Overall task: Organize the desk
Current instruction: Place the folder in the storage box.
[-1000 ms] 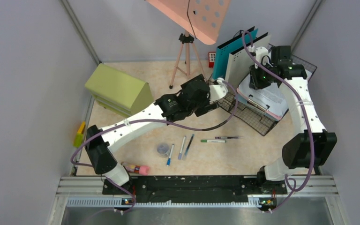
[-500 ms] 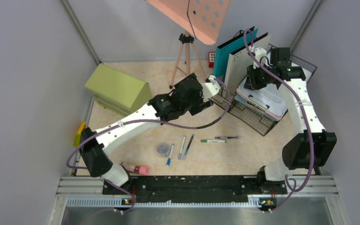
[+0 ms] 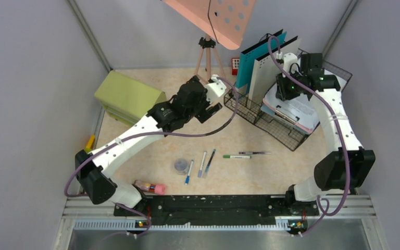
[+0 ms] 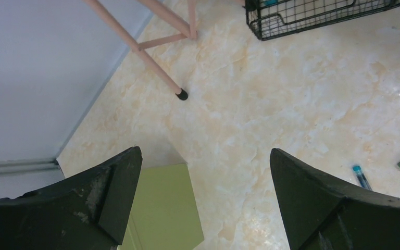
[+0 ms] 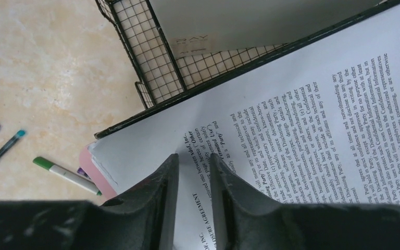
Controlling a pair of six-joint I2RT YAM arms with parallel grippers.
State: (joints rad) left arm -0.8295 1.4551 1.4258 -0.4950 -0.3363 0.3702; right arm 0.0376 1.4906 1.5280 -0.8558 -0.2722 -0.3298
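Overhead and wrist views of two robot arms over a pale marbled desk (image 3: 276, 174), which spreads under both arms from the near rail to the grey walls.

Closest to the arm bases, a pink-capped bottle (image 3: 151, 186) lies on the desk by the rail. Just beyond it, between the two arms, are a small round lid (image 3: 180, 165) and three pens (image 3: 203, 163) that point roughly away from the robot. A green marker (image 3: 237, 156) and a dark pen (image 3: 254, 152) lie crosswise beside them.

Farther out, the left gripper (image 4: 204, 152) hovers above bare desk with its fingers spread wide and holding nothing. The green cabinet (image 3: 130, 99) is on its outer side and a tripod (image 3: 204, 62) stands beyond it. The loose pens lie back toward the robot from these fingers, and this arm is probably the nearer one to them.

Farthest out, the right gripper (image 5: 193, 156) sits over printed papers (image 5: 317, 104) in a wire tray (image 3: 271, 127). Its fingers are narrow, with their tips at the top sheet. They are not pinching it.
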